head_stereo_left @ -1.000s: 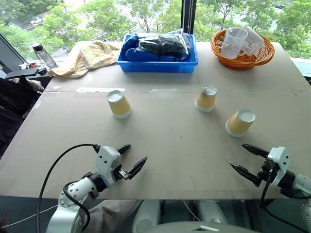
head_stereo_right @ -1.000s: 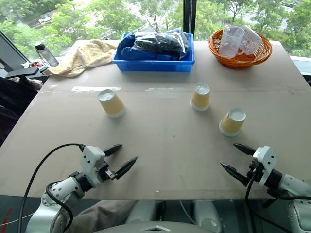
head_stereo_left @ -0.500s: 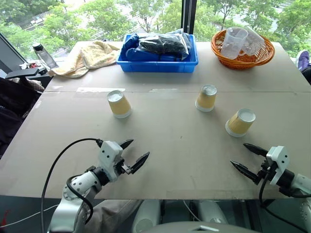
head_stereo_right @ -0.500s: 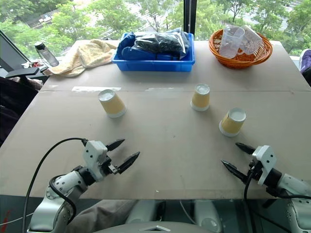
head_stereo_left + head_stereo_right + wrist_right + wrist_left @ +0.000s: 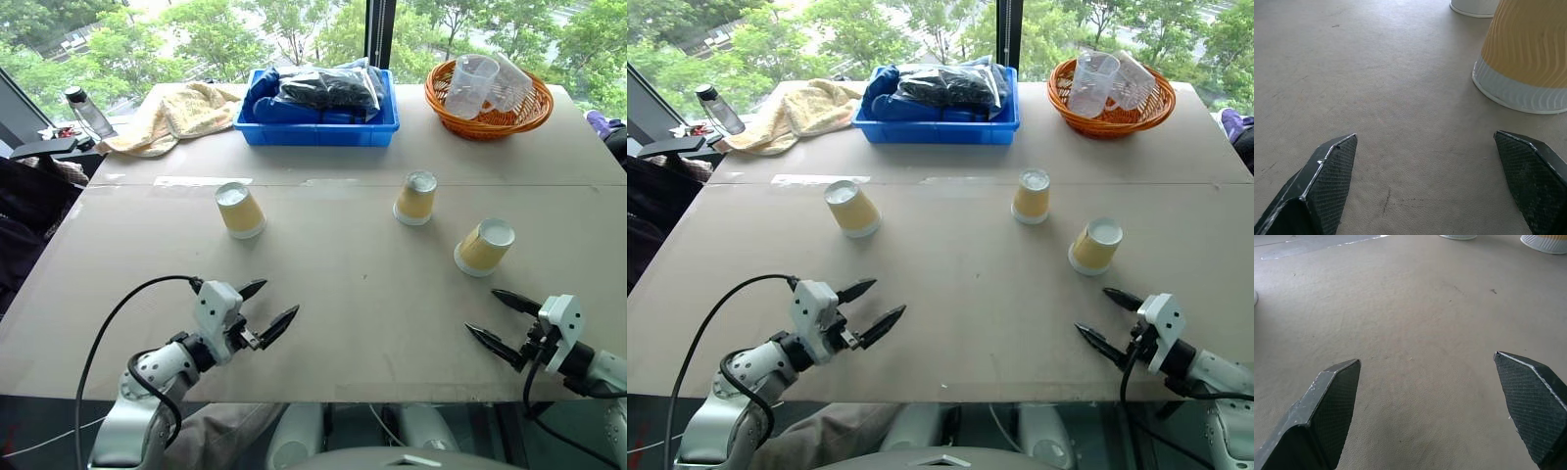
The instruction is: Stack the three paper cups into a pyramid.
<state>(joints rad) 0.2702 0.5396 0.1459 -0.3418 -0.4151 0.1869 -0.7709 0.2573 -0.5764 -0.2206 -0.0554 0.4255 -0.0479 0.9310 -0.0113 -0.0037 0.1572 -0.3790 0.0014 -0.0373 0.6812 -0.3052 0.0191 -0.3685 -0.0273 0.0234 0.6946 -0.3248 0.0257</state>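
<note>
Nearest, at about 7 o'clock in the head views, the left claw (image 5: 265, 313) hovers over the bench (image 5: 343, 294) with its fingers spread wide and nothing between them; at about 5 o'clock the right claw (image 5: 503, 321) is likewise wide apart and empty. The right wrist view brings one paper cup (image 5: 1528, 63) up close, upside down, its ribbed tan side and white rim touching the bench just ahead of that claw, detail the head views lack. From the head, this right cup (image 5: 484, 246) stands at 3 o'clock, the middle cup (image 5: 416, 198) at 1 o'clock, the left cup (image 5: 240, 210) at 11 o'clock, all apart and unstacked. Farthest, at 12 o'clock sits a blue bin (image 5: 318, 127), with a towel (image 5: 176, 116) and bottle (image 5: 88, 113) toward 10 o'clock and an orange basket (image 5: 490, 117) holding clear plastic cups (image 5: 470, 83) toward 2 o'clock.
</note>
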